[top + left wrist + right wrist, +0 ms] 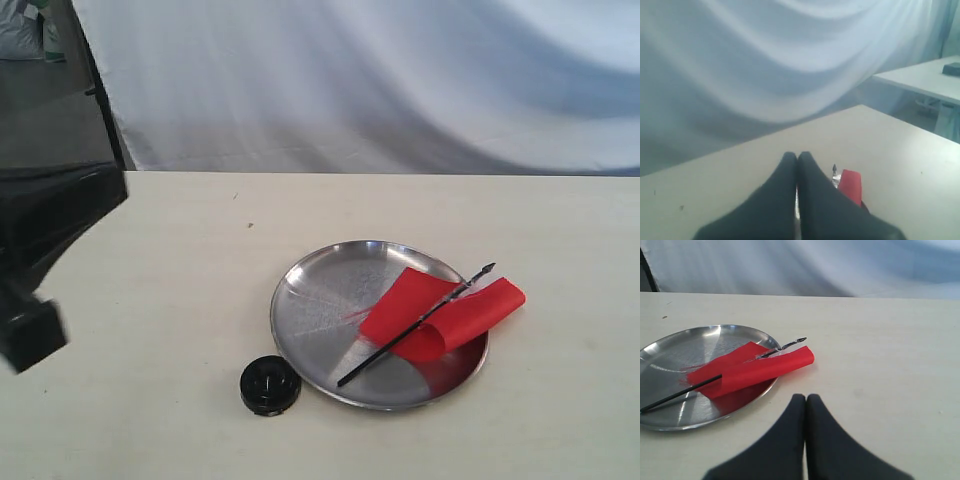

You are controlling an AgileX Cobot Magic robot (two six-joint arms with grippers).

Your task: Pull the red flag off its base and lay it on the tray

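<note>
The red flag (440, 313) lies folded on the silver tray (320, 310), its black stick slanting across the plate and its cloth hanging over the right rim. The black round base (270, 385) stands on the table just off the tray's near-left rim, with nothing in its hole. My right gripper (806, 398) is shut and holds nothing, hovering over bare table beside the tray (670, 350) and flag (752, 370). My left gripper (797, 156) is shut too, raised, with a bit of the flag (850, 184) showing behind its fingers. Its arm is a dark blur at the exterior view's left edge.
A white cloth backdrop (380, 80) hangs behind the table's far edge. A dark stand (95, 90) rises at the back left. Another table (920, 80) shows in the left wrist view.
</note>
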